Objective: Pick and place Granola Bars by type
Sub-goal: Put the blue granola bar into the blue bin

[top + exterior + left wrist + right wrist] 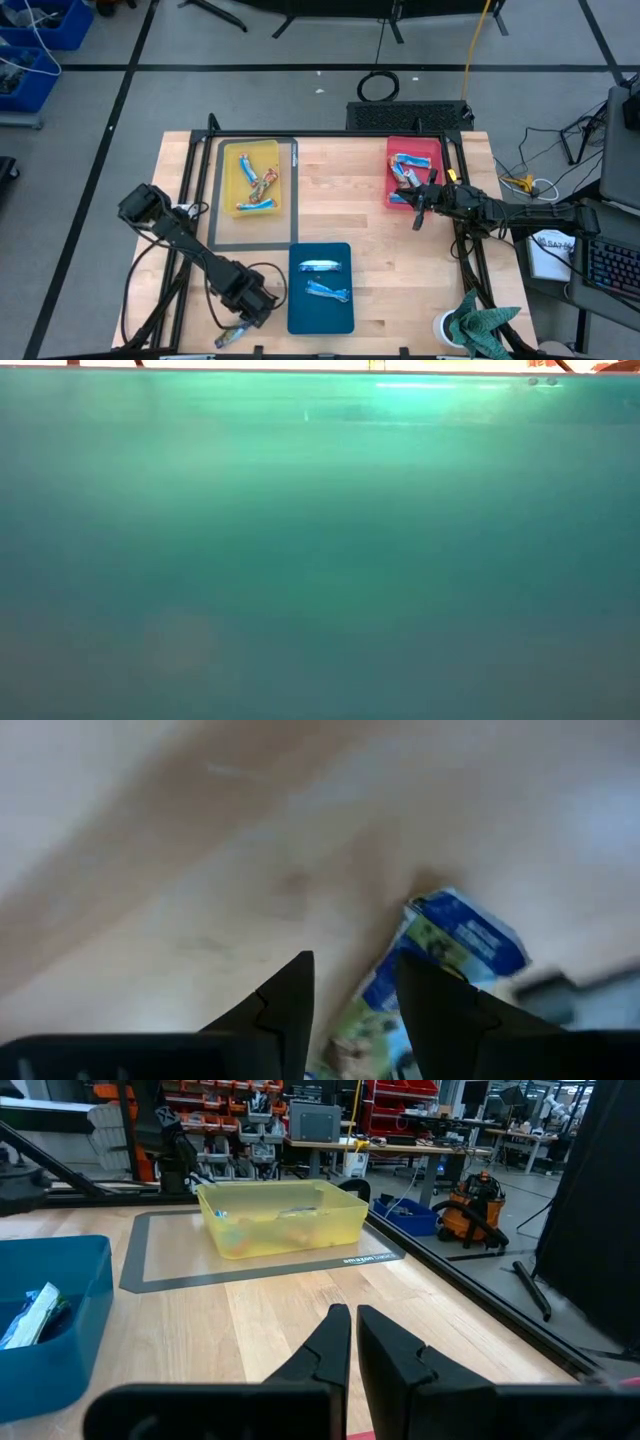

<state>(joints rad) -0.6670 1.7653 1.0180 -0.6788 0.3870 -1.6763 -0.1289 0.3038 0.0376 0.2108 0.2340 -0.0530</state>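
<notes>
A blue, green and white wrapped bar (462,935) lies flat on the wood near the table's near-left corner (230,338). My left gripper (355,960) hangs over it, open, with the bar's end showing in the gap between the fingers. My right gripper (353,1312) is shut on nothing and hovers by the near edge of the red tray (390,175), which holds several bars (410,165). The blue tray (295,300) holds two blue-and-white bars (320,265). The yellow tray (232,150) holds several mixed bars (255,185). My left gripper comes down at the bar (440,945) from above, one finger (295,995) beside it and the other (430,1000) in front of it. The bar lies flat on the table. I cannot tell whether either finger touches it.
A grey mat outline (215,200) frames the yellow tray. Green cloth (485,325) sits at the near-right corner. Bare wood lies between the three trays (340,200). The low view is filled by a teal blur (320,560) close to the camera.
</notes>
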